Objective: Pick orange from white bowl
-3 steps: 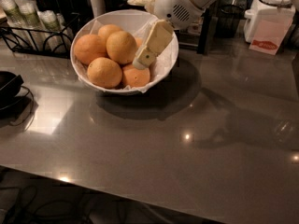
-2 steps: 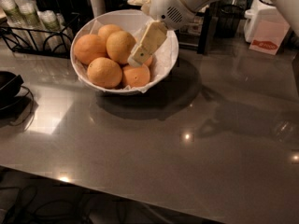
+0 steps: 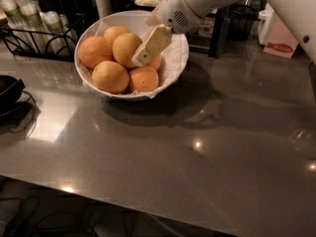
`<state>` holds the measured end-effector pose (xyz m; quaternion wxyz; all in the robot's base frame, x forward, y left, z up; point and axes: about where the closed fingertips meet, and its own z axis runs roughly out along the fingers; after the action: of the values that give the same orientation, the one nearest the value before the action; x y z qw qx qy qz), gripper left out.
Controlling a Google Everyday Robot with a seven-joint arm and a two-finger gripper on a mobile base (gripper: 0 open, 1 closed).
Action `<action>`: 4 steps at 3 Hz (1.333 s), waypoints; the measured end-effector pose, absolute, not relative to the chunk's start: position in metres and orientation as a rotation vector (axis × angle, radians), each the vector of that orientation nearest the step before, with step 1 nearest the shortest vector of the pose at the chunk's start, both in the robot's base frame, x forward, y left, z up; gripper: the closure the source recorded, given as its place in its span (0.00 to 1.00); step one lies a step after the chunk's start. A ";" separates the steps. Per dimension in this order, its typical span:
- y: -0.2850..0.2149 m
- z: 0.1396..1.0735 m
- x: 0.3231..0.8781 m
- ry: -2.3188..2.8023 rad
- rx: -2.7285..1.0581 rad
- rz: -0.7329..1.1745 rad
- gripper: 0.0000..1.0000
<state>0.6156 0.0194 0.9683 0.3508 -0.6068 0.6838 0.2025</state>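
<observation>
One broad, glossy grey counter (image 3: 197, 172) carries everything you need, and most of it is bare, so you have room to lift away toward the near edge. Your white robot arm (image 3: 197, 1) comes in from the far right corner and slopes down to the left, which I judge is to reach over the high rim rather than across it.

You'll find the large round white bowl with its white paper lining (image 3: 174, 69) near the far edge, left of centre. At least five round oranges are heaped in it, pressed against one another. That packing probably explains the steep approach angle.

Your cream-coloured two-finger gripper (image 3: 143, 56) is down inside the bowl, its tip at the lower right side of the upper-middle orange (image 3: 126, 46), close to or touching it, with a partly hidden orange (image 3: 156, 63) just beside it. Whether the tool is apart or together, you cannot tell from this view. No fruit has been lifted out yet.
</observation>
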 end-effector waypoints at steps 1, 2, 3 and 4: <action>0.023 0.968 0.623 1.763 -1.571 0.534 0.14; 0.036 0.966 0.627 1.742 -1.600 0.564 0.19; 0.052 0.959 0.628 1.728 -1.645 0.607 0.27; 0.061 0.952 0.629 1.730 -1.670 0.635 0.30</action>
<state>0.6287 0.0605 0.9516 0.3216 -0.6359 0.6586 0.2419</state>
